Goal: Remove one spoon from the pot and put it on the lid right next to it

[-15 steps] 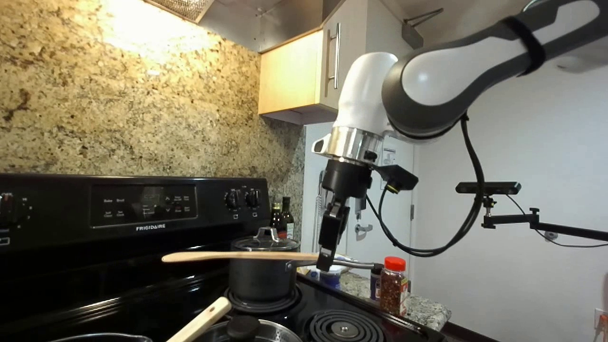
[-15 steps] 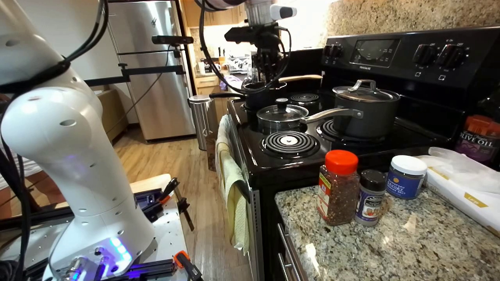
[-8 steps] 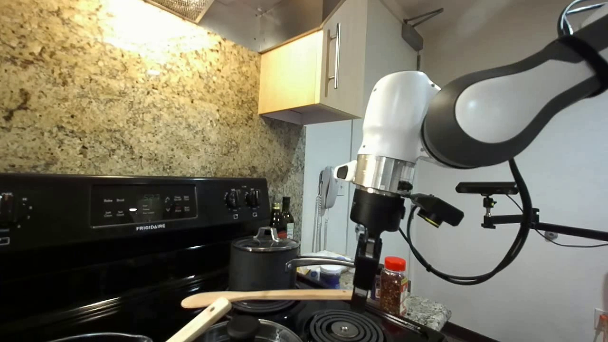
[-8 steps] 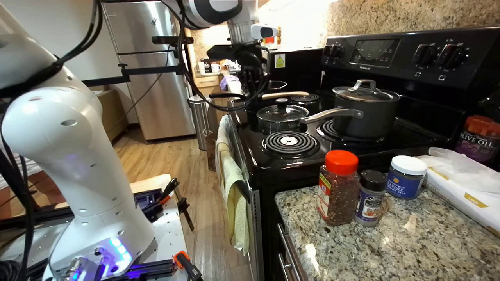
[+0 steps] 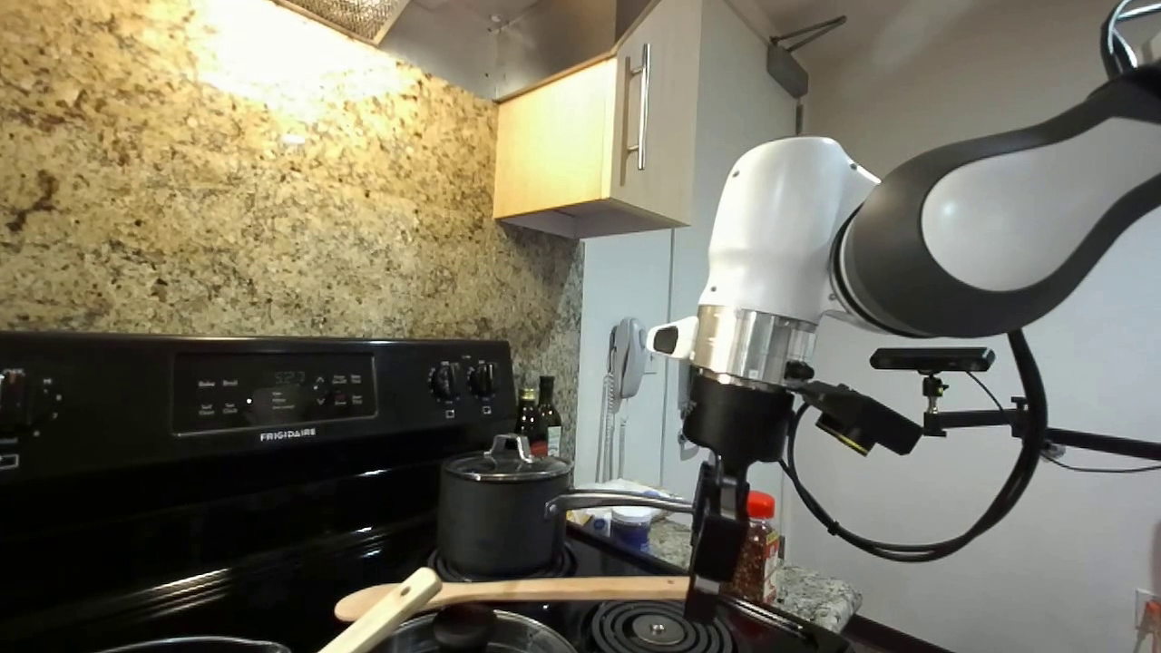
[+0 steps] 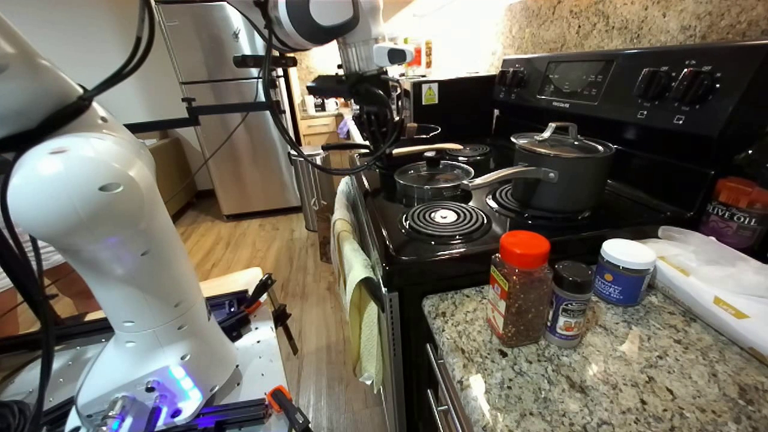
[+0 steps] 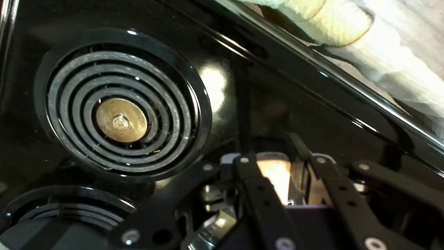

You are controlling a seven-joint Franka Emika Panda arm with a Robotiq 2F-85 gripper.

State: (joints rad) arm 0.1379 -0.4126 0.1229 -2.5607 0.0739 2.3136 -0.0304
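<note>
Below spreads the glossy black worktop; above, in an exterior view, the dark pincer, jaws closed, grips the spoon by the handle: pale smooth wood, nearly level, oval bowl toward nine o'clock.

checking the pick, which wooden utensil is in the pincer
The pale wooden spoon, held nearly level by the black pincer; the slanted pale wooden handle isn't gripped.

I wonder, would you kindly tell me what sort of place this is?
It looks like a kitchen, probably a home one: there is a black electric stove with round coil burners, a tall silvery metal refrigerator and a speckled granite countertop.
</note>
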